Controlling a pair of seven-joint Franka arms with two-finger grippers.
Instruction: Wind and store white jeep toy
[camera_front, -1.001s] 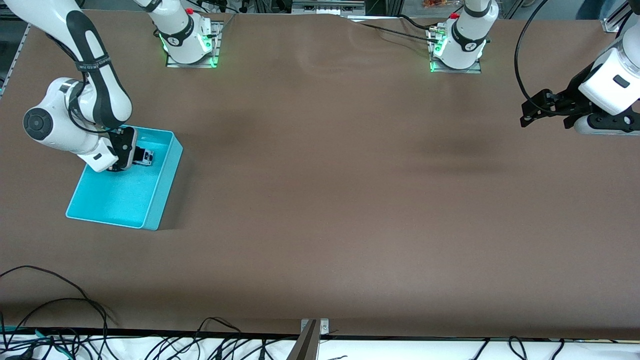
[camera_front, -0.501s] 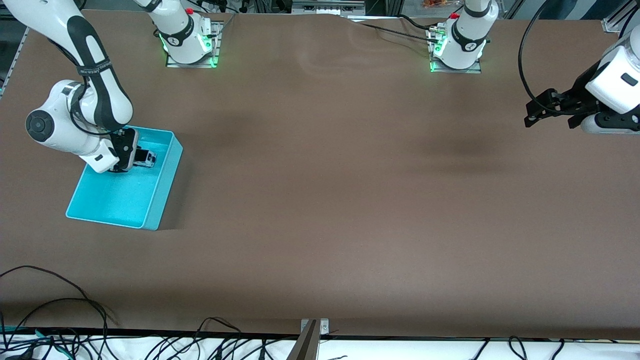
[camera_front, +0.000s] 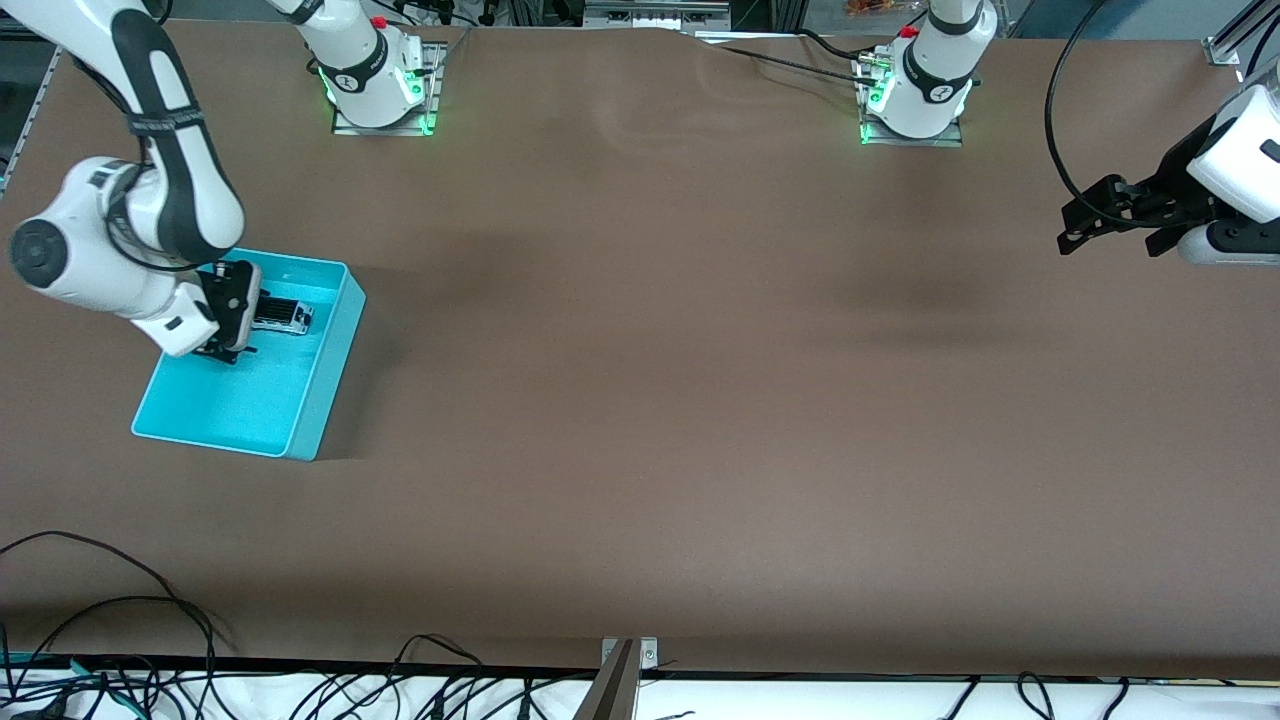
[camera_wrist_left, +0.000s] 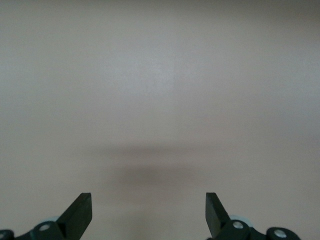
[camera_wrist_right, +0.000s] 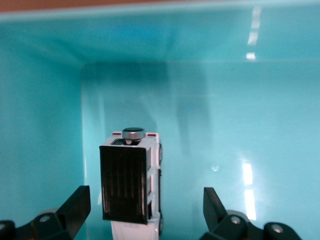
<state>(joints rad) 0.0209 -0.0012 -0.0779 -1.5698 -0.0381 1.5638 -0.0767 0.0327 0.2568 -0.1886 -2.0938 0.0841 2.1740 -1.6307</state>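
Right wrist view: fingers (camera_wrist_right: 75, 207) now released white jeep toy (camera_wrist_right: 132, 180).

Matt brown tabletop (camera_front: 640, 400), faintly creased. Glossy cyan plastic bin (camera_front: 325, 380), reflecting lights. White jeep toy (camera_wrist_right: 132, 187) of shiny plastic, ribbed black roof, metallic-looking knob.

The jeep (camera_front: 283, 316) lies in the bin (camera_front: 320, 390) (cyan), the right gripper (camera_front: 240, 315) just beside it; the left gripper (camera_front: 1085, 222) hangs over bare surface (camera_front: 650, 400).
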